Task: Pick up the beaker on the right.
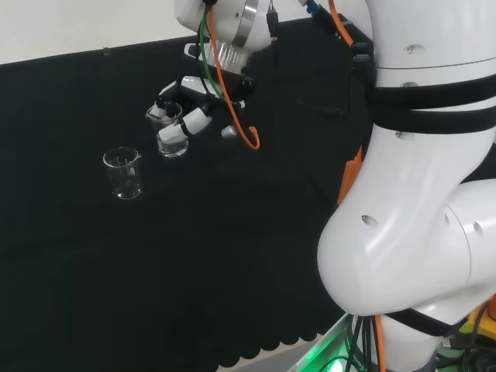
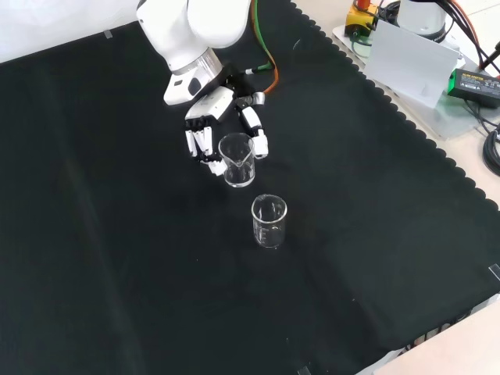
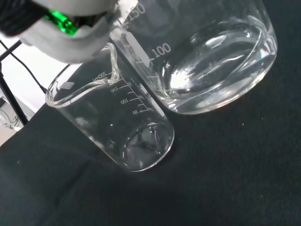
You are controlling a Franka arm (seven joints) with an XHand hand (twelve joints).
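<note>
Well in from the bench edges, the hand curls its fingers and thumb around the held beaker, a little clear liquid in its clear glass that looks light, slippery and breakable, best gripped mid-wall, with the second beaker nearby.

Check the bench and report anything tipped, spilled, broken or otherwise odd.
Nothing stands out. Both beakers are upright: one between the fingers of the hand, the other standing free nearby on the black cloth. No spill or crack shows on either.
</note>
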